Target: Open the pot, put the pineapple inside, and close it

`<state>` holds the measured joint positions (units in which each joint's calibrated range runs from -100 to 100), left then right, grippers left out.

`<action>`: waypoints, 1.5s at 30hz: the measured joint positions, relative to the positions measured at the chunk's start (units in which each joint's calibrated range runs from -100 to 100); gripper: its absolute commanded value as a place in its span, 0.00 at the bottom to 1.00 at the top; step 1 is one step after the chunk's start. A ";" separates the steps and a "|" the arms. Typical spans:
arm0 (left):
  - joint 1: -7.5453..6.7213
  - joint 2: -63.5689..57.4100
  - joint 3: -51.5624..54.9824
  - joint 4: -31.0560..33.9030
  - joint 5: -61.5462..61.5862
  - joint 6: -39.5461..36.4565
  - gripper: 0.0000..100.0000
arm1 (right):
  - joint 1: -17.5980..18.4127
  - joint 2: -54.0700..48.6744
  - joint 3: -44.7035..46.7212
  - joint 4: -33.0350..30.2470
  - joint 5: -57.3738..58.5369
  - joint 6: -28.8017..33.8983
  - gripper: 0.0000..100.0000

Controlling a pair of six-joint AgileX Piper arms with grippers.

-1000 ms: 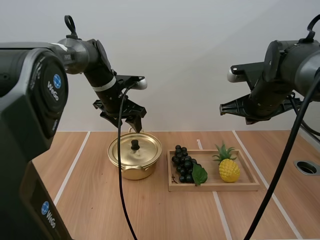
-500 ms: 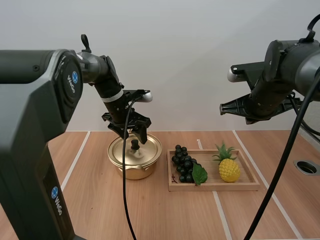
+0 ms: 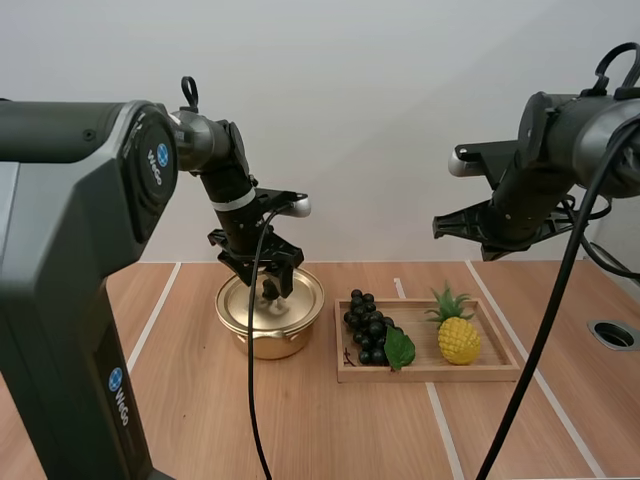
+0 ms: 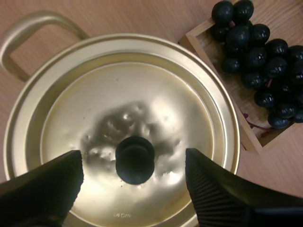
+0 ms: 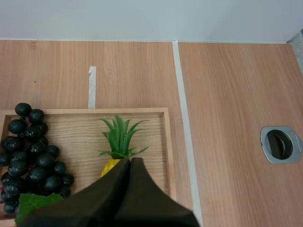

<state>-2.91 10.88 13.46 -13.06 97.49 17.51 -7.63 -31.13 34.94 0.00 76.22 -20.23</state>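
A gold pot [image 3: 270, 318] with its lid [image 4: 128, 132] on stands left of a wooden tray [image 3: 428, 372]. My left gripper [image 3: 270, 285] is open, its fingers [image 4: 45, 187] standing either side of the lid's black knob [image 4: 135, 159] without touching it. A yellow pineapple [image 3: 457, 332] with green leaves [image 5: 119, 136] lies at the tray's right end. My right gripper [image 3: 468, 226] hangs high above the tray, shut with nothing in it, its wedge [image 5: 124, 189] over the pineapple's body.
A bunch of dark grapes [image 3: 372, 328] [image 4: 258, 52] with a green leaf lies in the tray's left end, close to the pot. White tape lines cross the wooden table [image 3: 200, 420]. A round metal grommet [image 5: 280, 144] sits in the table at the right.
My left gripper has come down from above the pot's far rim until its open fingers straddle the lid's knob. The right arm shifted slightly left.
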 measured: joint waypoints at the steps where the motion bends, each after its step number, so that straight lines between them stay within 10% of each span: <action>1: -0.07 0.00 0.00 0.00 -0.39 0.00 0.99 | 0.00 0.10 0.00 0.00 0.00 -0.34 0.00; 17: -0.07 3.25 -0.86 0.77 -3.19 0.00 0.85 | 0.00 0.14 0.00 1.72 -0.32 -1.47 0.00; 21: -0.07 3.38 -0.86 0.93 -3.38 0.00 0.62 | 0.00 0.14 0.00 1.72 -0.32 -1.70 0.00; 27: -0.07 3.51 -1.17 -0.85 0.02 0.21 0.00 | 0.00 0.14 0.00 1.72 -0.47 -1.74 0.00; 45: -0.11 -3.76 -0.64 -3.68 0.51 1.15 0.00 | 0.00 0.25 0.00 0.47 -8.55 -1.82 0.00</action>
<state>-3.01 7.12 12.82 -16.74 98.00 18.66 -7.63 -30.88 34.94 0.47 67.66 -22.05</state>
